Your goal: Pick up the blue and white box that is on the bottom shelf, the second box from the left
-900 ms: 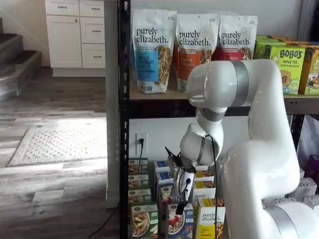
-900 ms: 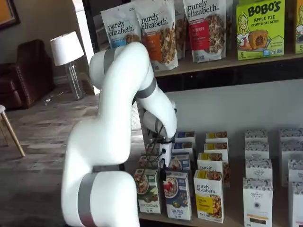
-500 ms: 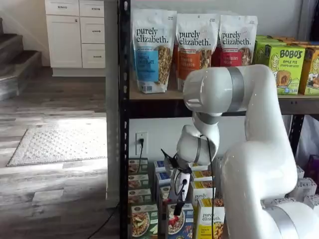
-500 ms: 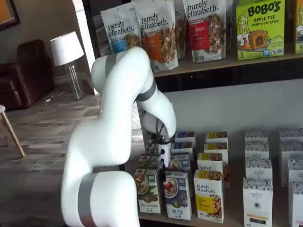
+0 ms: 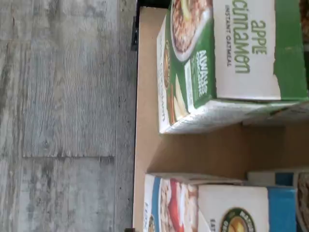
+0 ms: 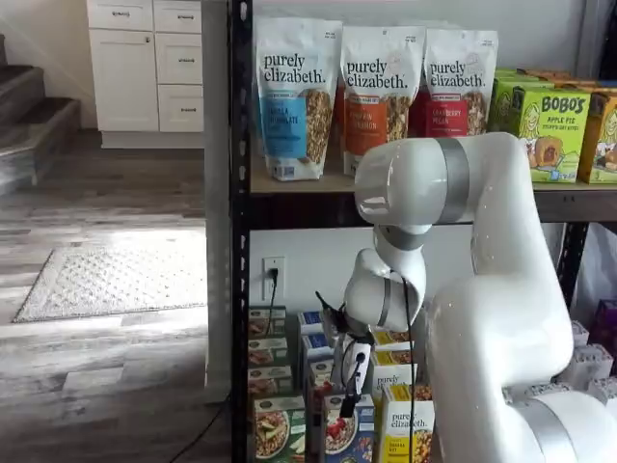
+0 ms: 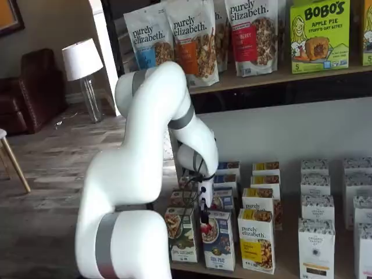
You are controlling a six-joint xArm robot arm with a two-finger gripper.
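The white-bodied gripper with two black fingers [image 6: 353,391] hangs nose-down from the glossy white robot arm [image 6: 501,289], at the front row of cartons on the bottom shelf of the black metal-framed rack [image 7: 285,268]. In both shelf views it shows side-on, with a black cable looped beside it, so no gap between the fingers can be made out there; it stands at its widest, and nothing is held in it.

Close by the fingertips stands the small upright blue and white carton with a pictured bowl of granola and red berries [image 7: 218,239]. It is upright at the shelf's front edge, and the fingers hang close by it, lower than its top; whether they touch it cannot be told. At 9 o'clock from this carton, just beside it, stands a green-fronted carton of apple cinnamon oatmeal [image 7: 182,233]; at 3 o'clock stands a yellow-fronted carton [image 7: 256,239]. More cartons of the same kinds stand in rows behind them.

The wrist view, turned on its side, shows the green carton's top and the blue and white box's top with its gold round seal [image 5: 239,221], a strip of bare brown shelf board between them, and grey wood-plank floor [image 5: 63,116] beyond the shelf's edge.

At 12 o'clock from the gripper, the upper brown-board shelf [image 6: 289,183] carries upright granola pouches [image 6: 295,96].
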